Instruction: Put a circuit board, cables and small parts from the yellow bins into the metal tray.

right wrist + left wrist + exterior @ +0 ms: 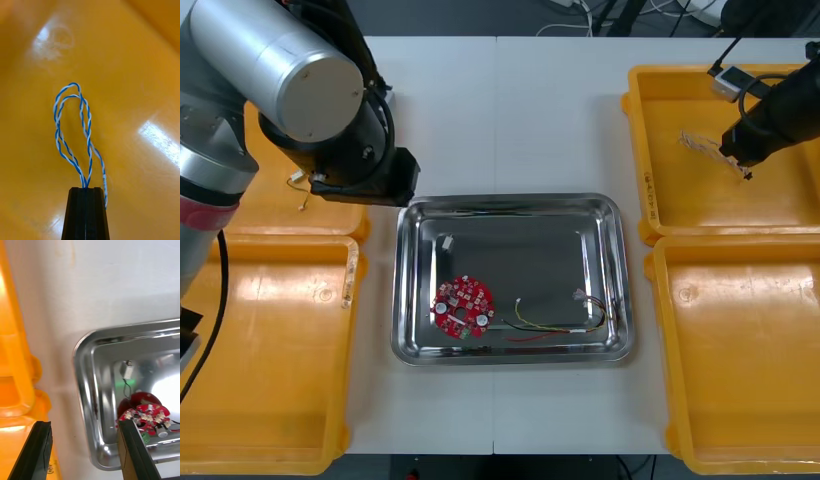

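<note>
Tray partly filled, one cable held over a bin.
The round red circuit board (462,306) lies flat by the near left corner of the metal tray (510,201). A red and yellow cable (558,326) curls along the tray's near edge towards the right, and a small metal part (446,242) sits near its far left corner. The twisted blue and white cable (73,127) hangs in loops over the far right yellow bin (700,205), pinched by the right gripper (86,189).
</note>
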Available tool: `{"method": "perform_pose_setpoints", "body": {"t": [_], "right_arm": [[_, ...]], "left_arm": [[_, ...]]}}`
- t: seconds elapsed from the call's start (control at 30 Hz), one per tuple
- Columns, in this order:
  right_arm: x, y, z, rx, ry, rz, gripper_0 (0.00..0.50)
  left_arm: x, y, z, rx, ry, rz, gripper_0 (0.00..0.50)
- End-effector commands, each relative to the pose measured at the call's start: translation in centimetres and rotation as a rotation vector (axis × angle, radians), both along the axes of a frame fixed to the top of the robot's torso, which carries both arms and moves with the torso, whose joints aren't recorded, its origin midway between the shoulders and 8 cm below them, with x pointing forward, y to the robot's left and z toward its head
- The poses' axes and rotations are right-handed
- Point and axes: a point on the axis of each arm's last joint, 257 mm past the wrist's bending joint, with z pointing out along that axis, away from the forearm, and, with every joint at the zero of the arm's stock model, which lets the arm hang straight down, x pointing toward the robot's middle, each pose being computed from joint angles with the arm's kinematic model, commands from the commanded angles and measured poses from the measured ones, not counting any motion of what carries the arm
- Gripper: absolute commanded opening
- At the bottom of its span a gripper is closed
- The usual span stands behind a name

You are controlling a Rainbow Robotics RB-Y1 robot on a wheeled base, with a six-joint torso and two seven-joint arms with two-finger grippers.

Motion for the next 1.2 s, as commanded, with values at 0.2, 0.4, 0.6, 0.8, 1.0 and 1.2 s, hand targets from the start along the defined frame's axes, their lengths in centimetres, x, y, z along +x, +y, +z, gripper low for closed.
{"method": "perform_pose_setpoints", "body": {"t": [0.2, 0.4, 0.6, 0.8, 1.0, 1.2], "right_arm": [[-2.4, -1.3, 5.2, -0.079, 0.049, 0.051, 0.000], [-4.9, -1.4, 7.2, -0.088, 0.087, 0.023, 0.000], [-8.0, -1.0, 8.6, -0.100, 0.123, -0.012, 0.000], [-9.0, -0.4, 10.6, -0.103, 0.064, -0.042, 0.000], [-9.0, 1.6, 12.8, -0.081, -0.022, -0.023, 0.000], [-9.3, 4.8, 13.2, -0.066, -0.056, 0.069, 0.000]], "left_arm": [[4.1, 6.0, 4.1, 0.000, -0.075, 0.053, 0.500], [5.8, 8.9, 4.0, 0.016, -0.086, 0.057, 0.500], [7.4, 11.7, 3.9, 0.068, -0.103, 0.029, 0.500], [8.8, 13.8, 3.5, 0.088, -0.122, 0.005, 0.500], [10.0, 15.7, 3.0, 0.098, -0.136, -0.009, 0.500], [11.2, 16.7, 2.2, 0.093, -0.160, -0.001, 0.500]]}}
